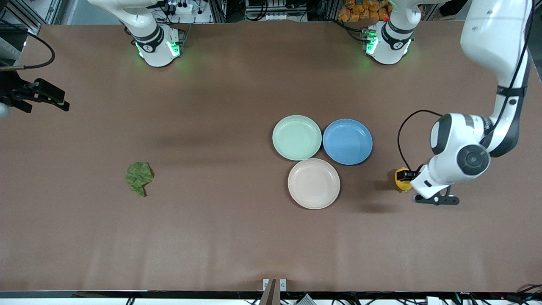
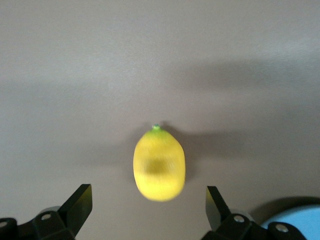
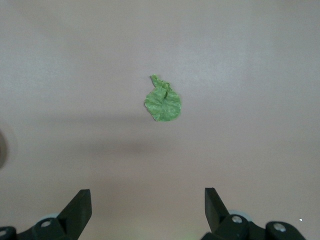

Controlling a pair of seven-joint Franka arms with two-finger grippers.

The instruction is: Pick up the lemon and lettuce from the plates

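1. In the front view, part of the lemon point(image 1: 402, 179) is hidden by the left gripper point(image 1: 407, 176).
2. The blue plate point(image 2: 296, 221) is cut off at the left wrist view's corner.
3. Both wrist views show the finger bases cut off.

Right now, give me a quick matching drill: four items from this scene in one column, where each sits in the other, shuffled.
Items:
1. lemon
2. lettuce
3. blue plate
4. beige-pink plate

Places:
A. bare table, toward the right arm's end
B. nearest the front camera of the three plates
C. on the table under the left gripper, between its open fingers
D. beside the mint green plate, toward the left arm's end

Pairs: 1-C, 2-A, 3-D, 4-B
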